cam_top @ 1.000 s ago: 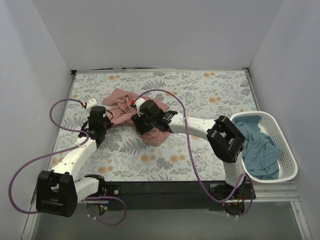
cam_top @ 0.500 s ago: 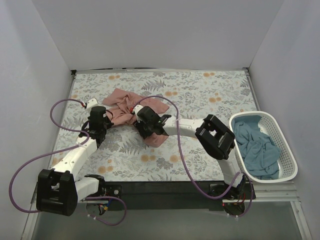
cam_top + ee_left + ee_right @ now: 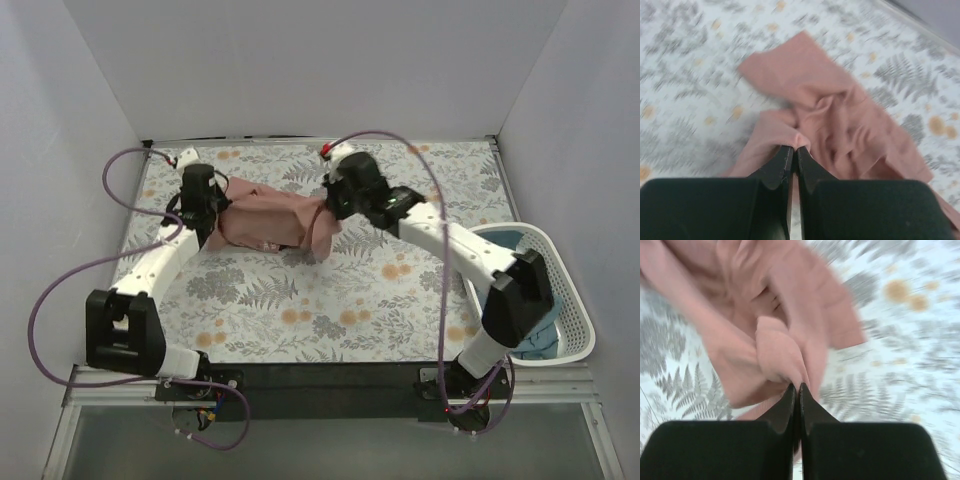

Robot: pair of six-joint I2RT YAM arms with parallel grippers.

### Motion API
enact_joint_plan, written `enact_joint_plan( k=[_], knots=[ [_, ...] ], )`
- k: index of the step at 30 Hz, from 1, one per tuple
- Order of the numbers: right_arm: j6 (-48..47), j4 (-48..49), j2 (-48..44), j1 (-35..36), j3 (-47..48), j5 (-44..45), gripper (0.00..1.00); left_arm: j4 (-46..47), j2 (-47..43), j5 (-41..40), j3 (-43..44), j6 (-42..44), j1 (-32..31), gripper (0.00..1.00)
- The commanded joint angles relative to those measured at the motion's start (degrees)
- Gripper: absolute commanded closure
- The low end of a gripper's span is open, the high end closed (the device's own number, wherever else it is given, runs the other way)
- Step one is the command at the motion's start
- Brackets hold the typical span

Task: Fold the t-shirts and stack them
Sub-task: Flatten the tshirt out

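Note:
A dusty-pink t-shirt (image 3: 272, 222) hangs stretched between my two grippers above the floral cloth, toward the back of the table. My left gripper (image 3: 213, 205) is shut on its left end; the wrist view shows pink fabric (image 3: 840, 125) pinched at the closed tips of the left gripper (image 3: 794, 148). My right gripper (image 3: 328, 207) is shut on the right end, with a bunched fold (image 3: 777, 352) of the pink t-shirt caught at the tips of the right gripper (image 3: 795, 386). A teal-blue t-shirt (image 3: 527, 335) lies crumpled in the basket, partly hidden by my right arm.
A floral-patterned cloth (image 3: 330, 300) covers the table. A white slotted basket (image 3: 560, 270) stands at the right edge. Grey walls enclose the table on the left, back and right. Purple cables loop from both arms.
The right gripper closed on the pink t-shirt. Both arms swung toward the back of the table and apart, lifting the shirt from a crumpled heap into a stretched band.

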Motion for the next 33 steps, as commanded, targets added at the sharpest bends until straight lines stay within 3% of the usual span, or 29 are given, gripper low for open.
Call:
enact_joint_plan(
  k=[1, 4, 5, 8, 11, 14, 17, 21, 22, 26, 29, 32, 33],
  knots=[
    [0.78, -0.79, -12.93, -10.22, -0.1, -4.82, 0.99, 1.2, 7.4, 5.67, 15.35, 0.35, 0.33, 1.0],
    [1.04, -0.79, -19.53, -17.52, -1.16, -7.56, 0.99, -1.08, 16.45, 11.39, 27.07, 0.35, 0.16, 1.0],
    [1.65, -0.87, -20.94, -18.93, -1.86, -8.7, 0.99, -2.48, 19.95, 11.75, 36.68, 0.7, -0.1, 1.0],
    [2.62, -0.87, -25.6, -23.24, -4.13, -11.78, 0.99, -10.65, 24.81, 11.32, 54.62, 2.54, -0.19, 1.0],
    [2.71, -0.88, -29.12, -24.21, -6.16, -14.24, 0.99, -13.75, 22.81, 9.12, 59.27, 6.14, -0.19, 1.0],
    [2.45, -0.44, -32.02, -24.21, -9.41, -14.26, 0.99, -9.12, 15.0, 7.97, 53.94, 10.96, -0.11, 1.0],
    [2.45, 1.85, -35.18, -24.39, -15.91, -9.34, 0.99, -7.33, 6.47, 8.15, 41.21, 12.74, -0.11, 1.0],
    [4.29, 1.85, -39.48, -24.65, -25.31, -8.8, 0.99, -8.99, -3.99, 4.55, 21.61, 8.8, -0.11, 1.0],
    [5.51, 1.76, -40.28, -24.65, -29.33, -10.02, 0.99, -9.78, -7.75, 3.94, 13.83, 7.74, -0.11, 0.99],
    [9.73, 0.62, -44.76, -24.57, -36.64, -12.4, 0.98, -15.49, -16.1, 1.39, -0.11, 2.38, -0.19, 0.88],
    [10.62, -1.83, -48.37, -24.57, -40.78, -11.79, 0.87, -19.98, -21.48, 1.12, -6.44, -0.26, -0.11, 0.79],
    [9.49, -5.43, -49.52, -24.65, -41.59, -10.56, 0.64, -24.54, -27.2, -0.19, -8.4, -2.2, -0.19, 0.72],
    [9.13, -5.79, -49.08, -24.65, -41.5, -10.65, 0.61, -25.08, -28.6, -1.85, -8.22, -2.64, -0.11, 0.69]
  ],
)
